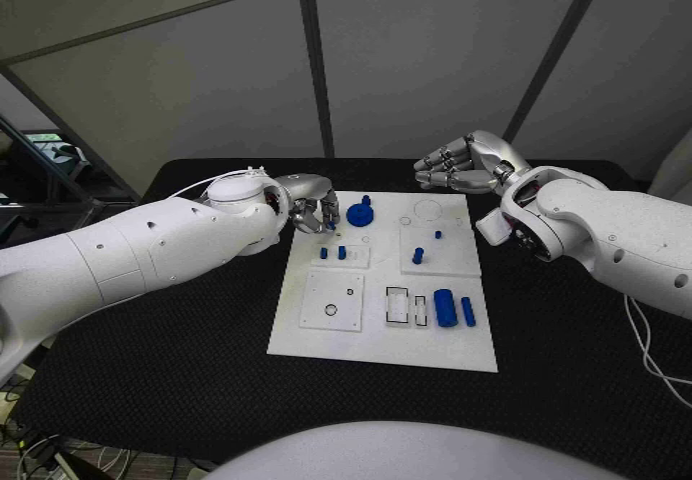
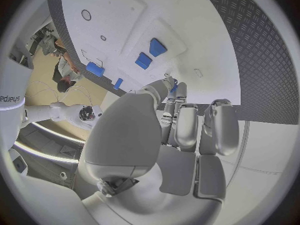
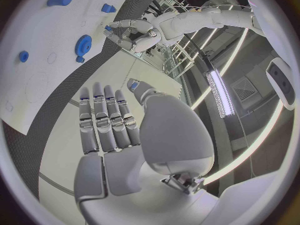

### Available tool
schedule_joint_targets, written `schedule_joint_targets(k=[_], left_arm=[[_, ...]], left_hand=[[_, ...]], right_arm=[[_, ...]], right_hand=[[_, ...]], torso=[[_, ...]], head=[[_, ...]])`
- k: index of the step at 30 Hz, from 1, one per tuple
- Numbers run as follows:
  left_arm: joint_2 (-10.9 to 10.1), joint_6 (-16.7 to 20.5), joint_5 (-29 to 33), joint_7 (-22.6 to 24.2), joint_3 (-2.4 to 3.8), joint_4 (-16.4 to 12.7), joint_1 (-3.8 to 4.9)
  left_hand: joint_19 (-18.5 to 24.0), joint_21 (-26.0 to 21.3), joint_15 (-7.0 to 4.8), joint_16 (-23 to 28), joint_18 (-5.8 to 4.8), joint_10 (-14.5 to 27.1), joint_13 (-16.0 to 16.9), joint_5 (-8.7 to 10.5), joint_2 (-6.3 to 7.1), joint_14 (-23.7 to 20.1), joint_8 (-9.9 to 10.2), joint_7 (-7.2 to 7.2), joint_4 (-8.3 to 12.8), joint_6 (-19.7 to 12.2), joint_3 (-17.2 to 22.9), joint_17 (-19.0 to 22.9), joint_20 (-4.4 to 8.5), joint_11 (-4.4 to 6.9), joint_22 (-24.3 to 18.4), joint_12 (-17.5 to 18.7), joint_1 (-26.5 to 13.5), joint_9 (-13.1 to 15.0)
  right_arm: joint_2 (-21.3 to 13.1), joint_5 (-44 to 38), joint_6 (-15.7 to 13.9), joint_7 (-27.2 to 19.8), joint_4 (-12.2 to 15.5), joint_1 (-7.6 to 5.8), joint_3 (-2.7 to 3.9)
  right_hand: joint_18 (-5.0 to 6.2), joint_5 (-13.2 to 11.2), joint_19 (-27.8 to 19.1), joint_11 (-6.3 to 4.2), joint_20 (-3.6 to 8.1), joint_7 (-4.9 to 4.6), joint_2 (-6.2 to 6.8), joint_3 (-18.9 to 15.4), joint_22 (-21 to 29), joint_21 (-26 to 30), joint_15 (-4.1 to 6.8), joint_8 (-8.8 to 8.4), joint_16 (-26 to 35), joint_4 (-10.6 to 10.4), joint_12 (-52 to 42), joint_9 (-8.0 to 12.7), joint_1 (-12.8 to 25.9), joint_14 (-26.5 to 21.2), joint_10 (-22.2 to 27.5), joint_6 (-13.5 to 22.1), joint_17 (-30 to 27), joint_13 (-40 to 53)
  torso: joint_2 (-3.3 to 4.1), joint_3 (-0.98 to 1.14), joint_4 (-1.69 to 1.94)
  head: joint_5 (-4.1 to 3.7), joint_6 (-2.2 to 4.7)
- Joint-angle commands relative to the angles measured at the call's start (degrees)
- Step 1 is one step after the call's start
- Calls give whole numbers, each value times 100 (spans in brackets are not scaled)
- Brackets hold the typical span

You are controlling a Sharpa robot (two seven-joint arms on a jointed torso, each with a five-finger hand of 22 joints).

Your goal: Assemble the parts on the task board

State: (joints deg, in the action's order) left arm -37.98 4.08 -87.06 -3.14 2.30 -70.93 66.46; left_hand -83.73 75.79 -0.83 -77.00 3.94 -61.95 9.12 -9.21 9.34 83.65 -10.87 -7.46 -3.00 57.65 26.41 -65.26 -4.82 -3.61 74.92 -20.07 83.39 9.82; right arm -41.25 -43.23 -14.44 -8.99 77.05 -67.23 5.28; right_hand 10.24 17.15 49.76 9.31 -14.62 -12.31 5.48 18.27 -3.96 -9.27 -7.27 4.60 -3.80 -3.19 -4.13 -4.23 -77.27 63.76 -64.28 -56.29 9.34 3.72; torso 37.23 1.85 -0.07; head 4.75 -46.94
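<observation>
The white task board (image 1: 382, 345) lies mid-table. At its far left corner stands a blue gear (image 1: 359, 212), just right of my left hand (image 1: 306, 212). That hand hangs fingers-down over the board's far left edge. In the left wrist view its fingers (image 2: 181, 120) curl toward the thumb above the board (image 2: 125, 15); whether anything is pinched I cannot tell. Two short blue pegs (image 1: 333, 253) stand just nearer than it. My right hand (image 1: 462, 165) hovers past the board's far right corner, fingers apart and holding nothing (image 3: 112, 125).
A thick blue cylinder (image 1: 444, 306) and a thin one (image 1: 467, 312) lie at the board's near right, beside rectangular slots (image 1: 405, 305). A small blue peg (image 1: 418, 256) stands mid-board. Black table (image 1: 173, 380) surrounds the board on all sides.
</observation>
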Motion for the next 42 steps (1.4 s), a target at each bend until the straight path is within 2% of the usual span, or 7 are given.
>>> schedule_joint_targets(k=[1,7,20,27,42], left_arm=[[-1,-63,72,-24,5,-13,4],[53,-104,125,-13,5,56,-11],[168,-134,178,30,4,134,-63],[211,-174,183,36,4,171,-69],[237,-292,183,13,3,198,-72]], left_hand=[[-21,14,6,-21,-35,-54,-3,34,-6,90,28,-13,11,53,31,12,-4,-15,234,24,-54,-6],[-21,14,6,-21,-35,-54,-3,35,-6,90,28,-13,11,53,31,13,-4,-15,234,24,-54,-6],[-15,-1,3,-17,-31,-79,0,57,6,85,41,-8,6,70,23,26,-4,-10,224,46,-95,-9],[-15,0,3,-17,-31,-79,0,58,6,85,41,-8,6,71,23,25,-4,-10,225,47,-96,-9],[-11,-8,-16,-18,-29,-154,19,72,-7,79,36,19,31,136,28,34,5,19,225,54,-103,-3]], right_arm=[[6,-7,29,-42,1,-9,3],[8,-15,30,-43,5,-8,3],[7,-27,31,-44,13,-8,3],[2,-28,31,-43,19,-8,3],[4,-28,34,-41,19,-9,3]], right_hand=[[33,38,35,-8,-9,-33,-41,3,7,24,-13,-9,-17,23,-14,0,-34,-32,46,-9,-9,-6],[33,38,35,-8,-9,-33,-41,3,7,24,-13,-9,-17,23,-14,0,-34,-32,46,-9,-9,-6],[33,42,45,-14,-12,-28,-49,7,9,41,-3,-6,-21,25,-23,-1,-38,-28,36,-25,-17,-3],[33,42,45,-14,-12,-28,-49,7,9,41,-3,-6,-21,25,-23,-1,-38,-28,36,-25,-17,-3],[33,42,45,-14,-12,-28,-49,7,9,41,-3,-6,-21,25,-23,-1,-38,-28,36,-25,-17,-3]], torso=[[0,4,3],[4,3,-10],[0,6,1],[2,5,-9],[-1,4,-1]], head=[[-3,-8],[-1,-11],[-11,-22],[-14,-30],[-24,-44]])
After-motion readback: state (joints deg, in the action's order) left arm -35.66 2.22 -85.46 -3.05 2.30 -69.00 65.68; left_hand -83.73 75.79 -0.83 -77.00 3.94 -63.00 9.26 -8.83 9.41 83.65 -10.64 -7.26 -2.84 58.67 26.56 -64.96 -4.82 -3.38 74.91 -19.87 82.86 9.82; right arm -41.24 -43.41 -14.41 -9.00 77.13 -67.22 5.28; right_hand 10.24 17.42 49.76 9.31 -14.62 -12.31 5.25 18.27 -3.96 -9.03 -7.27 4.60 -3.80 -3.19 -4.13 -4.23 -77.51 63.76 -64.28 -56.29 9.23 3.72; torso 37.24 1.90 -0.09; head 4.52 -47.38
